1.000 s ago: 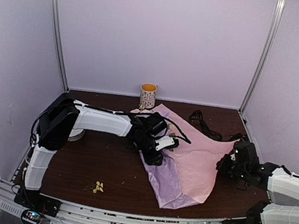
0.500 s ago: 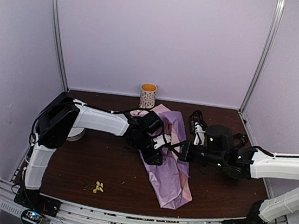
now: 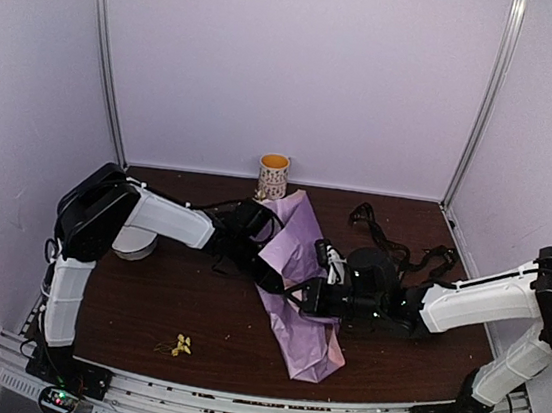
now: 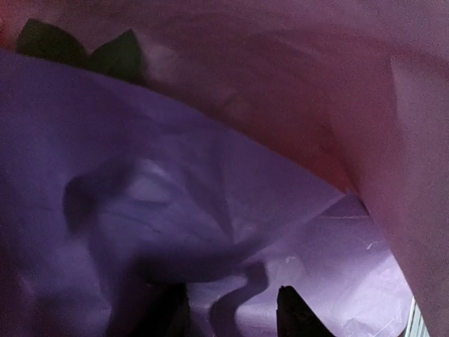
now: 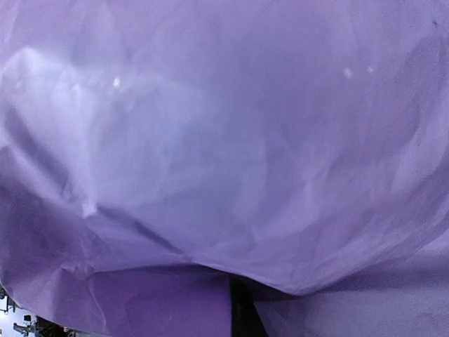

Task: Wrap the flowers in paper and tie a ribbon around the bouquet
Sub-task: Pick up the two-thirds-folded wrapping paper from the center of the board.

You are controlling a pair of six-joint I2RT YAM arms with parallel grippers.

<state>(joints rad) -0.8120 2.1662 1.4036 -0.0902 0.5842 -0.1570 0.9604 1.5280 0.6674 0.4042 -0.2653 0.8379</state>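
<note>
Across the middle of the tabletop [image 3: 174, 300], the paper [image 3: 300, 260] lies folded over the flowers [image 4: 116, 56]; the right claw [image 3: 307, 297], pressed together, should draw its edge snug while the left claw [image 4: 231, 316], fingers apart, steadies it.

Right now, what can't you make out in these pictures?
- Flowers: only dark leaf tips, left wrist view; paper covers them from above.
- Left gripper: paper hides whether it grips anything.
- Right gripper: paper fills its wrist view.
- Ribbon: lettering too small, top view.

It's a lab booth (blank walls [image 3: 293, 68], aluminium frame [image 3: 488, 102]).
</note>
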